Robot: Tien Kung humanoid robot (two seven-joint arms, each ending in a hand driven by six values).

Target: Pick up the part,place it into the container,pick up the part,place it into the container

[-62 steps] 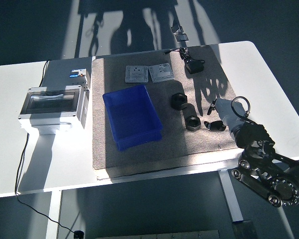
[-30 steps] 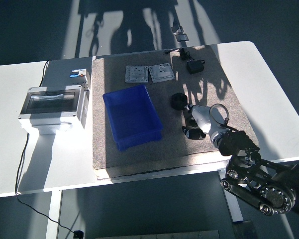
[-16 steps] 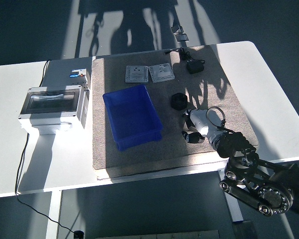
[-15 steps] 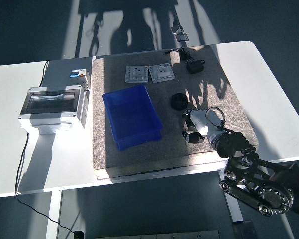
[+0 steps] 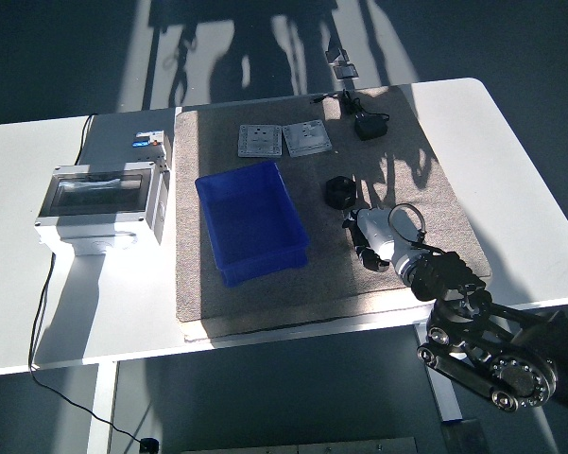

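Observation:
A blue container stands open on the grey mat, with nothing seen inside it. One black nut-like part lies on the mat just right of the container. My right hand, white with dark tips, comes in from the lower right and rests low on the mat just below that part. It covers the spot where a second black part lay, and that part is hidden under it. The left arm does not show.
A grey electrical box with a clear lid sits at the left on the white table. Two grey switch plates lie behind the container. A black adapter with its cable lies at the mat's back right.
My right hand came in from the right and settled over the second black part, hiding it. In the last half second it edged slightly up and left. The other part stayed put.

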